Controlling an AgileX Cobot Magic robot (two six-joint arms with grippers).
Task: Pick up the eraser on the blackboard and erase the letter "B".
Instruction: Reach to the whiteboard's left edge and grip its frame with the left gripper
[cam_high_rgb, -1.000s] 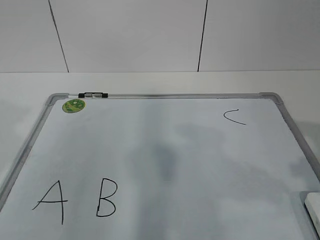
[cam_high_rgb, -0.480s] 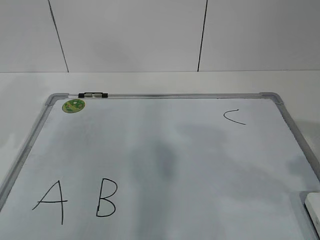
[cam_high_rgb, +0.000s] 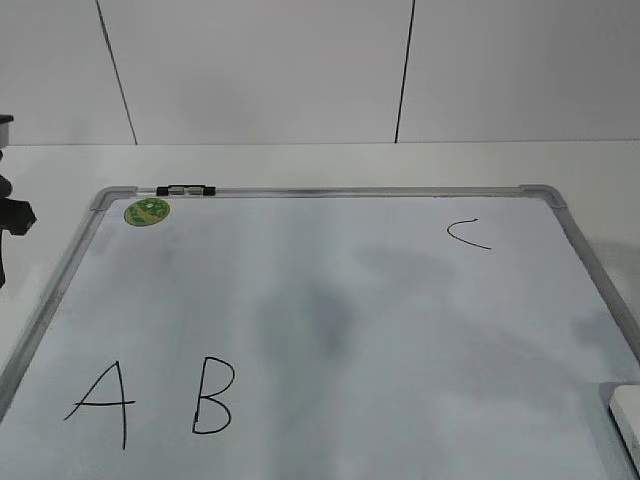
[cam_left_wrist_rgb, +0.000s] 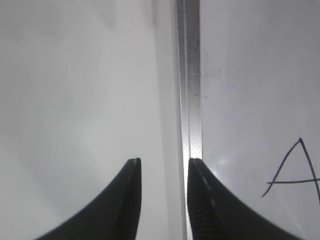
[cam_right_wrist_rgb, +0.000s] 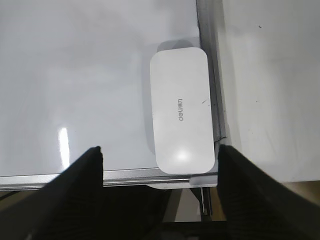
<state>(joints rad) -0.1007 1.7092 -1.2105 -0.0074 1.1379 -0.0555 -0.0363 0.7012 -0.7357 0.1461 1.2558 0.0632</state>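
Note:
The blackboard (cam_high_rgb: 330, 300) is a white board in a silver-grey frame and lies flat on the table. The letter "B" (cam_high_rgb: 213, 397) is drawn near its front left, right of a black "A" (cam_high_rgb: 100, 405). The eraser (cam_right_wrist_rgb: 180, 117), a white rounded block with grey lettering, lies in the board's front right corner against the frame; its edge also shows in the exterior view (cam_high_rgb: 628, 415). My right gripper (cam_right_wrist_rgb: 160, 150) is open wide and empty, above the eraser's near end. My left gripper (cam_left_wrist_rgb: 164, 162) is narrowly open and empty, over the board's left frame (cam_left_wrist_rgb: 190, 75), near the "A" (cam_left_wrist_rgb: 297, 170).
A small curved "C" (cam_high_rgb: 468, 235) is at the board's back right. A round green sticker (cam_high_rgb: 147, 211) and a black clip (cam_high_rgb: 186, 188) are at its back left. A dark part of my left arm (cam_high_rgb: 10, 218) shows at the left edge. A white wall stands behind the table.
A dark part of my left arm has come into the exterior view at the left edge. The shadows on the board look much the same. The eraser and letters have not moved.

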